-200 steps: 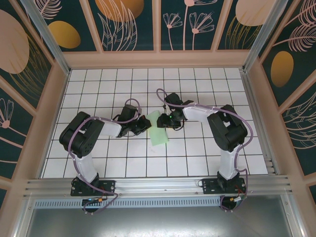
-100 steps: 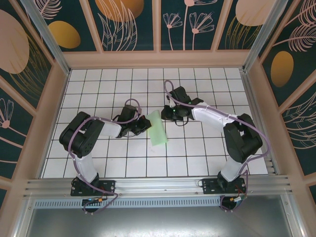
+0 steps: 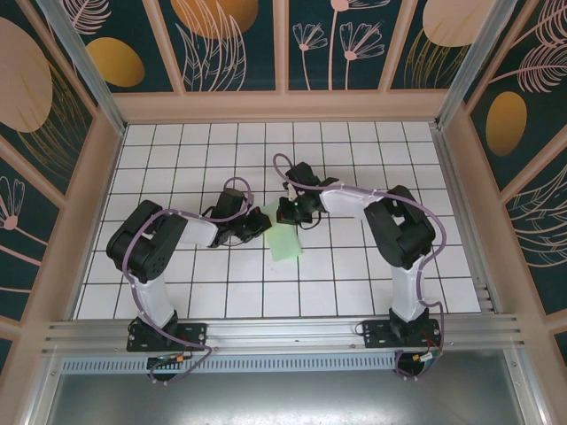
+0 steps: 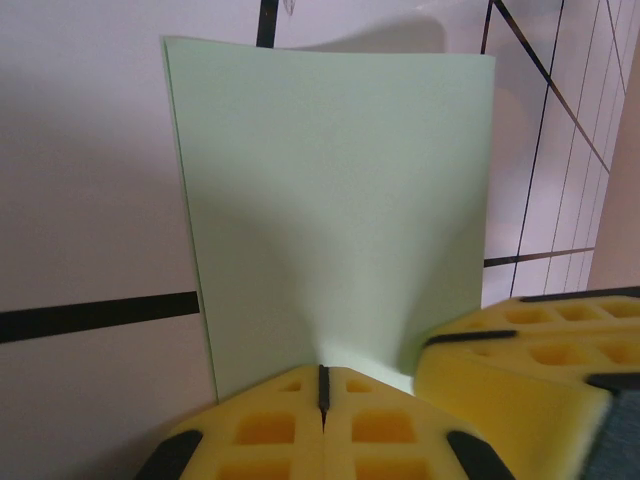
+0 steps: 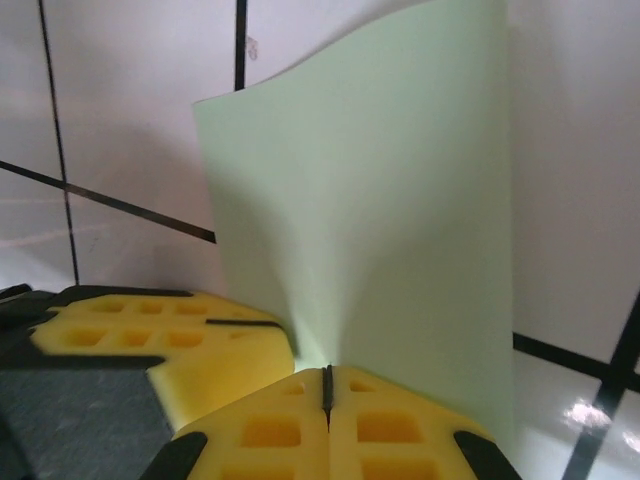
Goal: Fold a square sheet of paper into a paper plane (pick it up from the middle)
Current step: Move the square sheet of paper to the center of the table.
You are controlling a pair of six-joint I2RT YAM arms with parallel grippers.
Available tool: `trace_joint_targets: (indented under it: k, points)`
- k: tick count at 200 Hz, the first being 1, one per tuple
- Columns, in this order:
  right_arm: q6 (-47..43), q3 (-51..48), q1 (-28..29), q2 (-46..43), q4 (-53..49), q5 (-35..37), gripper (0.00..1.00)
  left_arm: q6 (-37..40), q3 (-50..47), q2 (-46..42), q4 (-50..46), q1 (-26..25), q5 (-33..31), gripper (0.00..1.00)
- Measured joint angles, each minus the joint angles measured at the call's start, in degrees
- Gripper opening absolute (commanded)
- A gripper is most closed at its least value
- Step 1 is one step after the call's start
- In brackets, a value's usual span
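You have the sheet of paper near the middle of the surface, a little toward its near edge, lying as a narrow pale mint-green strip that runs slantwise from far left to near right across the white grid tiles. Your left pincer reaches in from the left and meets the strip's left long edge; your right pincer comes in from the right and meets the strip short of its far end, so the two sit just beside each other there. From the left wrist, the left pincer is closed, its yellow foam pads pressed together with only a thin dark seam between them, and the paper's edge is nipped in that seam, the sheet rising away from it in a soft bow. A yellow pad of the other arm sits close at the right, touching the same sheet. From the right wrist, the right pincer is likewise closed on the paper, which curves up and away over the tiles, with the left arm's pad just beside it at the left. The near end of the strip rests flat on the surface.
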Motion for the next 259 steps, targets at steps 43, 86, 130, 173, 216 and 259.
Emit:
trace_joint_targets:
  k: [43, 86, 130, 173, 216, 259]
  points:
    - [0.1, 0.8, 0.0, 2.0, 0.6, -1.0, 0.00, 0.0, 0.0, 0.2, 0.0, 0.0, 0.2, 0.00]
    - [0.2, 0.7, -0.2, 2.8, 1.4, -0.9, 0.00, 0.0, 0.0, 0.4, 0.1, 0.1, 0.4, 0.00]
    - [0.0, -2.2, -2.0, 2.4, 5.3, -3.9, 0.00, 0.0, -0.5, 0.5, 0.6, 0.2, 0.4, 0.00]
    - [-1.4, -9.7, -5.4, -1.4, 10.6, -5.7, 0.00, -0.1, -1.4, 0.5, 2.1, 0.1, 0.2, 0.00]
    - [-1.4, -15.9, -10.7, -7.6, 10.6, -2.3, 0.00, -0.1, -1.6, 0.4, 2.6, 0.1, 0.0, 0.00]
    - [-0.9, -15.1, -8.0, -11.3, 10.8, -0.5, 0.00, 0.0, -1.7, -0.1, 2.7, 0.1, -0.2, 0.00]
